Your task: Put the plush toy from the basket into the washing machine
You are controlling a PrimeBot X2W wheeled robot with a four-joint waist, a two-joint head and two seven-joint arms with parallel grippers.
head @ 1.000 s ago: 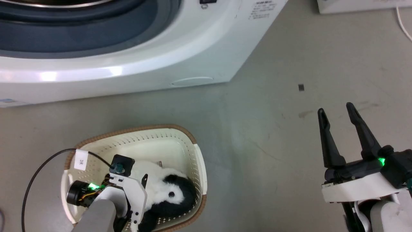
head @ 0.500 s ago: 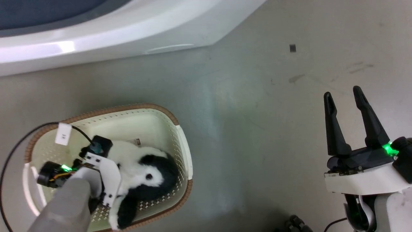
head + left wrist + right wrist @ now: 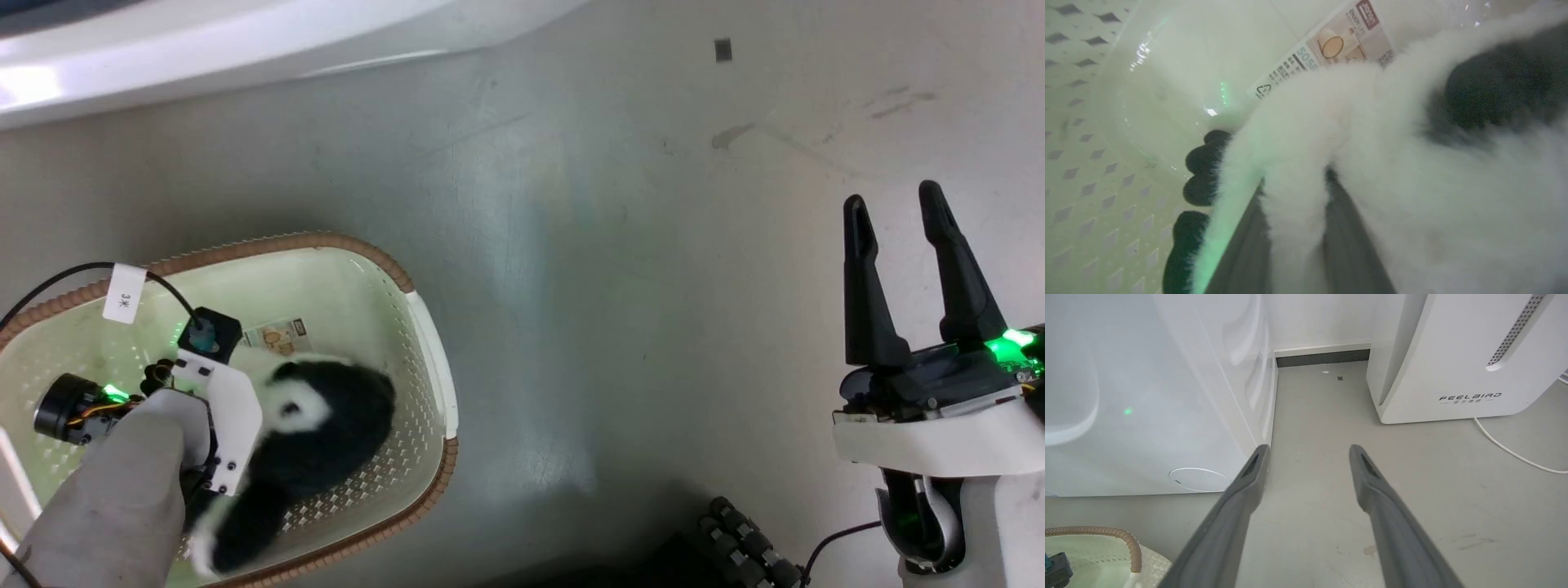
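Observation:
The black-and-white plush toy [image 3: 318,416] lies in the right half of the cream basket [image 3: 429,343], which stands on the floor at the lower left. My left gripper [image 3: 233,408] reaches down into the basket. In the left wrist view its two grey fingers [image 3: 1249,237] pinch a fold of the toy's white fur [image 3: 1294,192]. The basket's paper label [image 3: 1327,45] shows beyond the toy. My right gripper [image 3: 891,200] hovers open over bare floor at the right, holding nothing. The washing machine's white lower front [image 3: 245,41] runs along the top edge; its side panel [image 3: 1167,396] is left of the right gripper [image 3: 1308,451].
A white slanted FEELBIRD unit [image 3: 1453,355] stands at the back right with a white cable [image 3: 1515,455] on the floor. A black cable with a white tag [image 3: 122,294] crosses the basket's rim. A dark ribbed part [image 3: 751,547] sits at the bottom edge. Grey floor lies between basket and right gripper.
The head camera has tilted down, so the washer slid up and mostly out of view. The plush toy has turned in the basket under the left gripper, showing more black.

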